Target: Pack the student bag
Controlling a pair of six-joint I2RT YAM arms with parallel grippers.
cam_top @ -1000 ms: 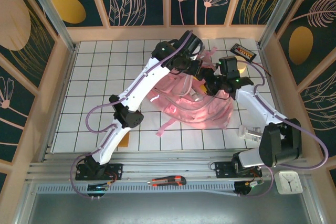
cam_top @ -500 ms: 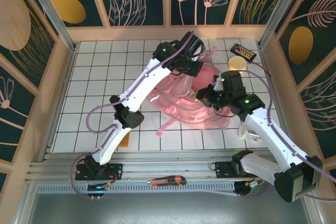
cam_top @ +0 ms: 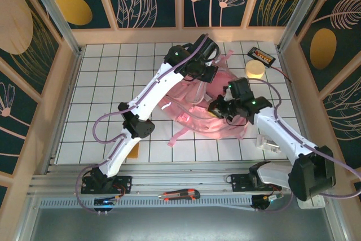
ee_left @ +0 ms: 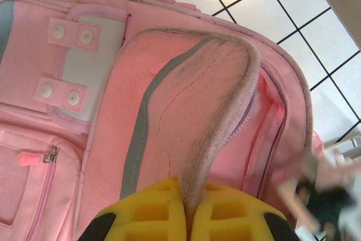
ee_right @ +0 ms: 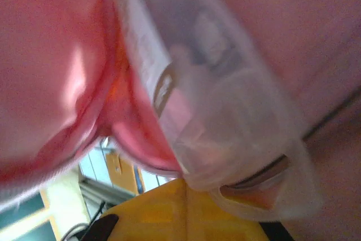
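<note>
The student bag (cam_top: 194, 118), a big soft pink backpack, lies in the middle of the tiled table. My left gripper (cam_top: 207, 76) reaches over its far side. In the left wrist view it (ee_left: 189, 196) is shut on the bag's grey-striped flap (ee_left: 192, 111), lifting it off the zip opening. My right gripper (cam_top: 217, 108) sits low on the bag's right side. In the right wrist view its yellow jaws (ee_right: 186, 187) are shut tight, tips against pink fabric (ee_right: 51, 55) and a clear plastic package (ee_right: 225, 88). Whether fabric is pinched there I cannot tell.
A pale yellow round object (cam_top: 255, 69) and a black device (cam_top: 261, 55) lie at the back right. A clear plastic piece (cam_top: 268, 142) rests right of the bag. A utility knife (cam_top: 180, 195) lies on the front rail. An orange item (cam_top: 133, 150) sits under the left arm.
My right gripper went from open to shut and moved left and toward the front, down onto the bag's right side. The left gripper kept its hold on the flap.
</note>
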